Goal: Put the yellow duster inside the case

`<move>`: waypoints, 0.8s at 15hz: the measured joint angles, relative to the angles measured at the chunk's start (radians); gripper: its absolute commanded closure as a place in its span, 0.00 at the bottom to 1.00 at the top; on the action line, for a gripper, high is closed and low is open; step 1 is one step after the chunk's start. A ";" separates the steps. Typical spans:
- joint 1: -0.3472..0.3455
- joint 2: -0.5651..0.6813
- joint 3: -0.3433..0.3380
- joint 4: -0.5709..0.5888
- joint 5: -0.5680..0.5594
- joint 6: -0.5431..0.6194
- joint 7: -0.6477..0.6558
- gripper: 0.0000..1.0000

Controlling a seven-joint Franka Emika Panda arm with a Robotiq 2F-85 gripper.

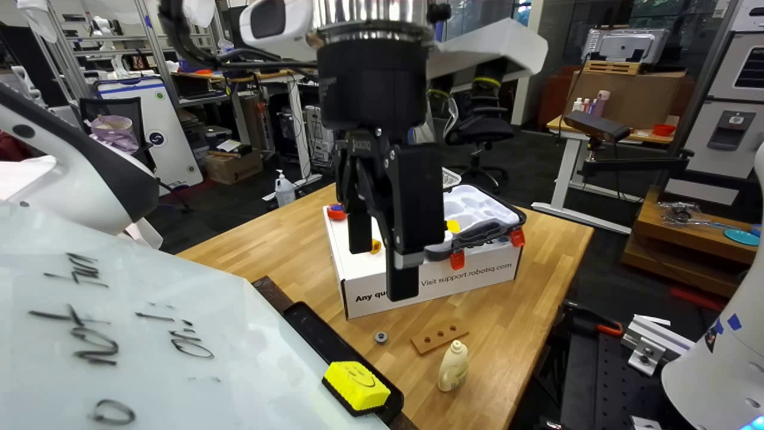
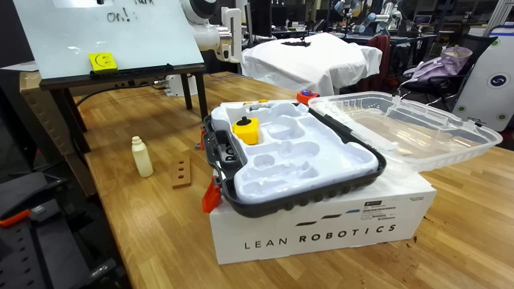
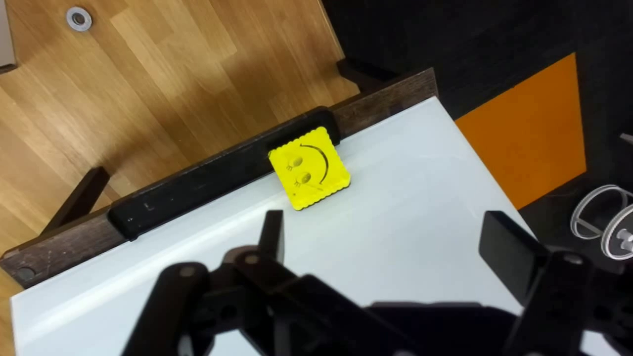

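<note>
The yellow duster, a bright block with a drawn smiley face and dark base, rests at the lower edge of the tilted whiteboard, by the black tray; it shows in both exterior views (image 1: 358, 385) (image 2: 103, 62) and in the wrist view (image 3: 311, 168). The case (image 2: 341, 156) lies open on a white box, with a black rim, pale moulded insert and red latches; it also shows partly behind the gripper (image 1: 486, 203). My gripper (image 1: 381, 266) is open and empty. In the wrist view its jaws (image 3: 388, 237) are above the whiteboard, with the duster beyond the left finger, apart from it.
The white box (image 2: 321, 235) stands on the wooden table. The clear lid (image 2: 421, 128) is folded back. A yellow block with a black knob (image 2: 246, 132) sits in the case. A bottle (image 1: 453, 365), holed wooden bar (image 1: 440, 338) and grey ring (image 1: 381, 338) lie near the whiteboard (image 1: 179, 334).
</note>
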 measured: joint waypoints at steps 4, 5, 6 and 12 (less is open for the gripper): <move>0.001 0.000 0.000 0.000 0.000 0.001 0.000 0.00; 0.001 0.000 0.000 0.000 0.000 0.001 0.000 0.00; 0.001 0.000 0.000 0.000 -0.001 0.001 0.002 0.00; 0.001 0.041 -0.001 0.003 0.029 0.155 -0.019 0.00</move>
